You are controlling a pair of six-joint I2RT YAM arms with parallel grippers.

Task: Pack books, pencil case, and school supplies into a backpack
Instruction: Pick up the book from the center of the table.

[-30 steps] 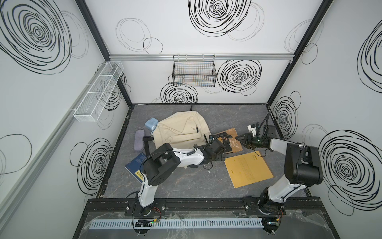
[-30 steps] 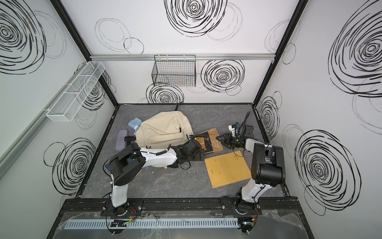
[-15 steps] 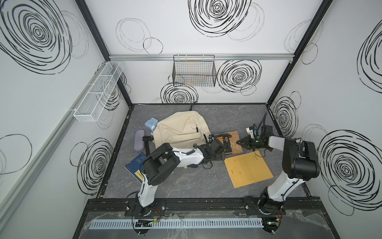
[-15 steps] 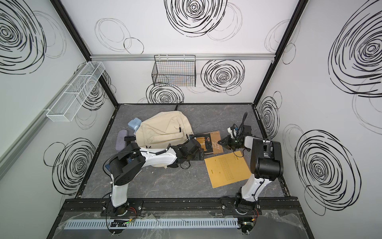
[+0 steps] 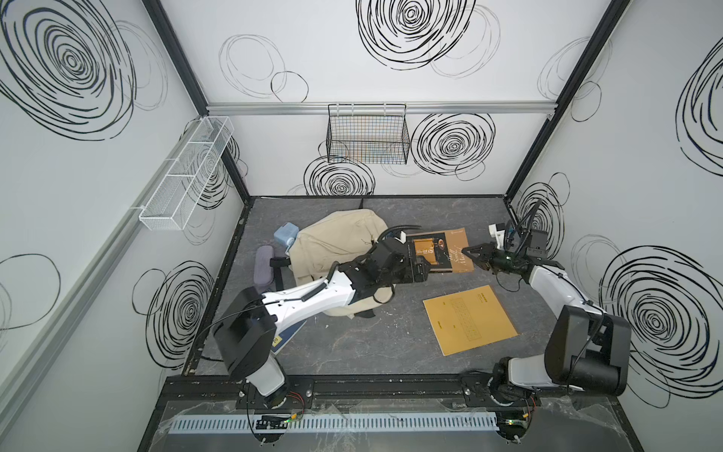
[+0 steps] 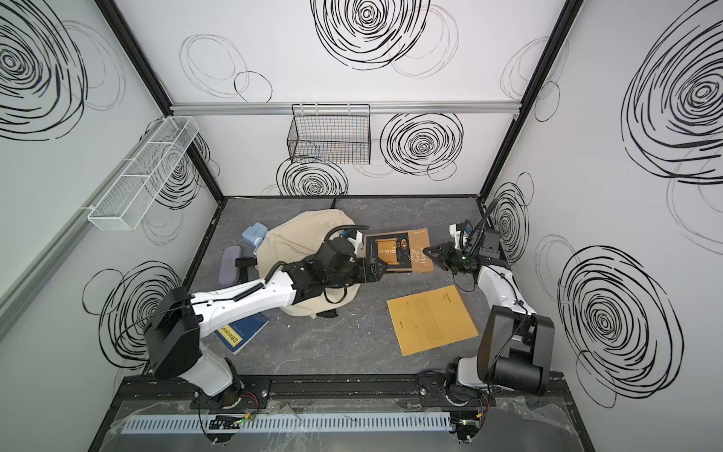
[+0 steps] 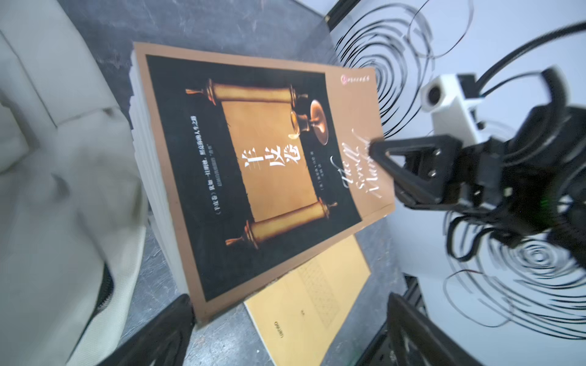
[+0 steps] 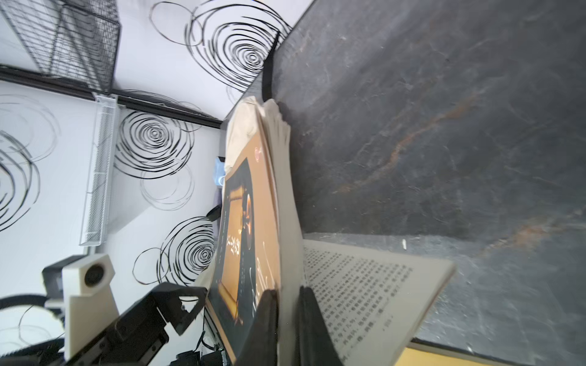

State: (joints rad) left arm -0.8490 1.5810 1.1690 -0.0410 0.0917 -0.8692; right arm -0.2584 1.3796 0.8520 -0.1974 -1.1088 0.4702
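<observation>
The right pincer (image 5: 470,251) clamps the outer edge of the scroll-cover book (image 5: 437,250), which stretches from it toward the backpack (image 5: 332,242), where the left pincer (image 5: 420,271) stands wide open.

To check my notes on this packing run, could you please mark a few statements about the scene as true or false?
1. The kraft book lies flat on the table. True.
2. The left gripper is shut on the kraft book. False: it is open, near the scroll book.
3. The right gripper is shut on the scroll book's edge. True.
4. The pencil case is inside the backpack. False: it lies on the table beside the backpack.
</observation>
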